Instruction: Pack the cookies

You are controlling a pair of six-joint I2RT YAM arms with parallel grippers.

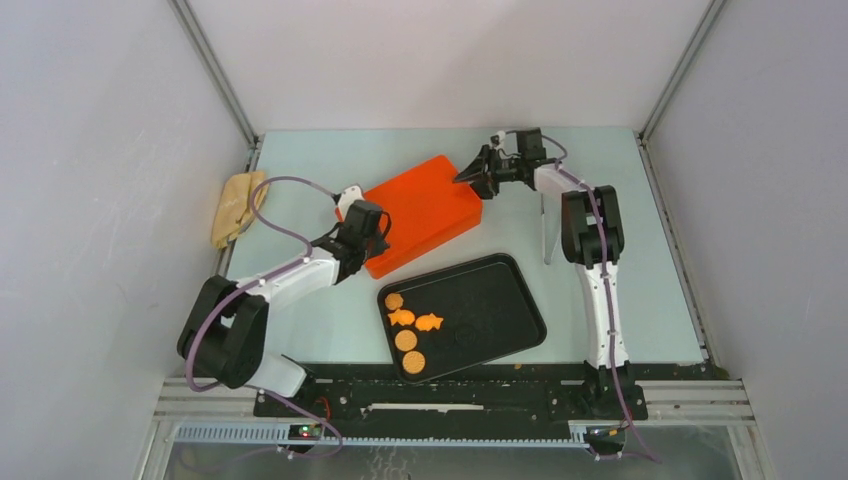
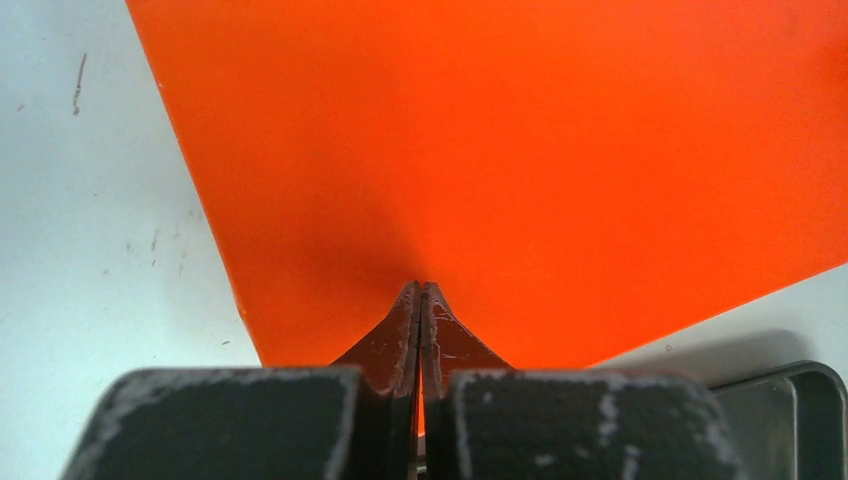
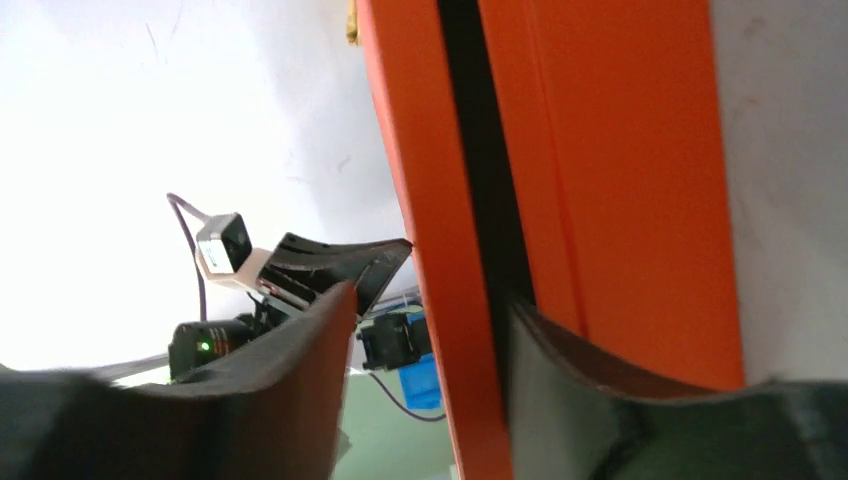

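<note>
Where the tabletop (image 1: 655,290) meets the left wall, a tan cloth (image 1: 238,207) lies bunched. To its right, the left hand (image 1: 365,228) sits at the near left end of the orange box (image 1: 425,205). Only the left wrist view shows its state: the two fingers (image 2: 395,345) are pressed together with nothing between them, tips over the flat orange top, though contact cannot be judged. That view also catches a corner of the black tray (image 2: 795,400) at its lower right. From above, the tray lies just beside the box on the side nearer the arm bases. The cookies (image 1: 405,340) rest in its left part, five orange ones in a loose line, three round and two fish-shaped. Neither wrist view shows them. Farther right, the right hand (image 1: 478,172) is at the box's far right corner. The overhead view is too small to show its grip, but the right wrist view shows it spread. It straddles an orange wall of the box beside a dark slit, one finger against the wall and the other apart from it.
</note>
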